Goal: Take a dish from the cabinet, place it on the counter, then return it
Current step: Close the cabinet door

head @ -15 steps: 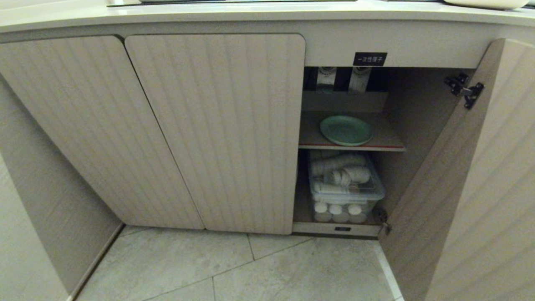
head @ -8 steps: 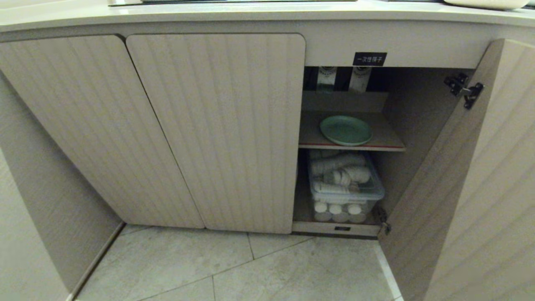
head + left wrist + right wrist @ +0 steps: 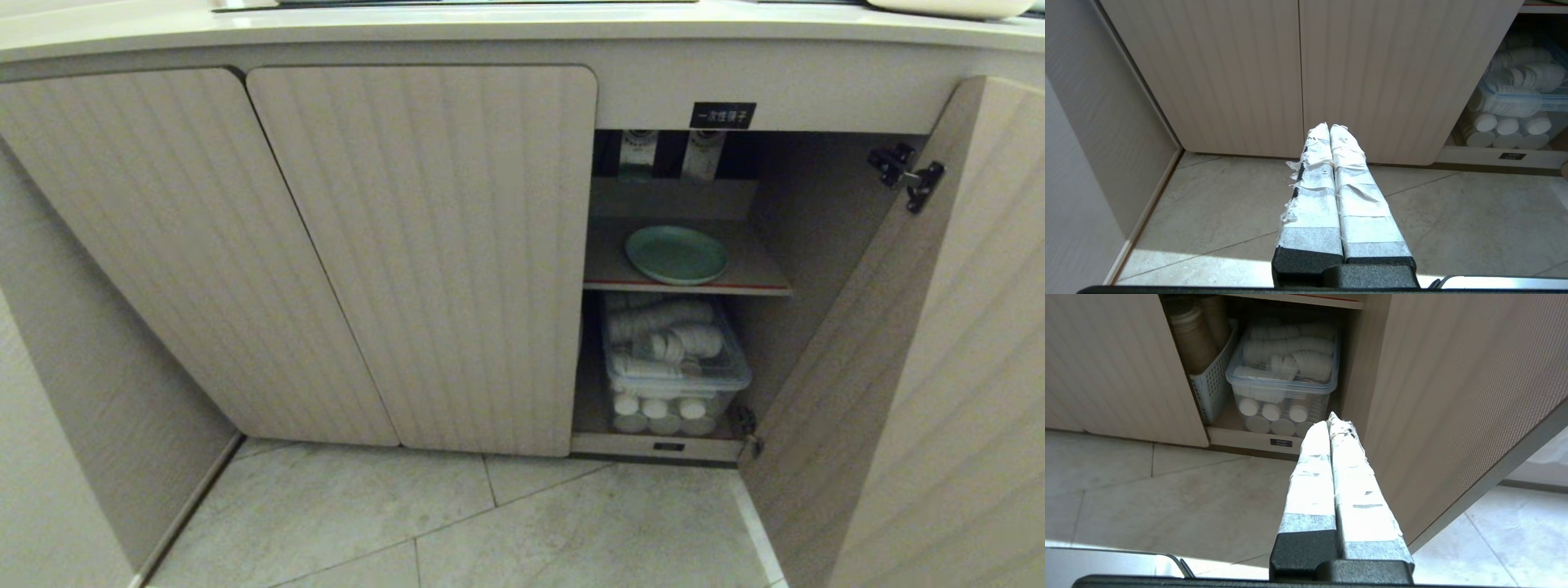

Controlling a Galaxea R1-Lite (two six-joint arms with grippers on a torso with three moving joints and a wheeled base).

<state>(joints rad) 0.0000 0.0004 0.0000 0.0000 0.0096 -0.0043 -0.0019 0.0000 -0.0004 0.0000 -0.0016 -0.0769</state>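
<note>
A black label with unreadable white characters tops the open cabinet; dish shelved, left gripper and right gripper pressed together

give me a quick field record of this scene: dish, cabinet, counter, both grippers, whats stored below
dish: mint-green plate lying flat on the upper shelf, untouched
cabinet: right door swung open, the two doors left of it shut
shelf: red front edge
below shelf: clear bin of white cups and lids; pale slotted basket beside it
counter: only its front rim shows
left gripper: jaws shut, empty, low above the floor before the shut doors
right gripper: jaws shut, empty, low before the open compartment
</note>
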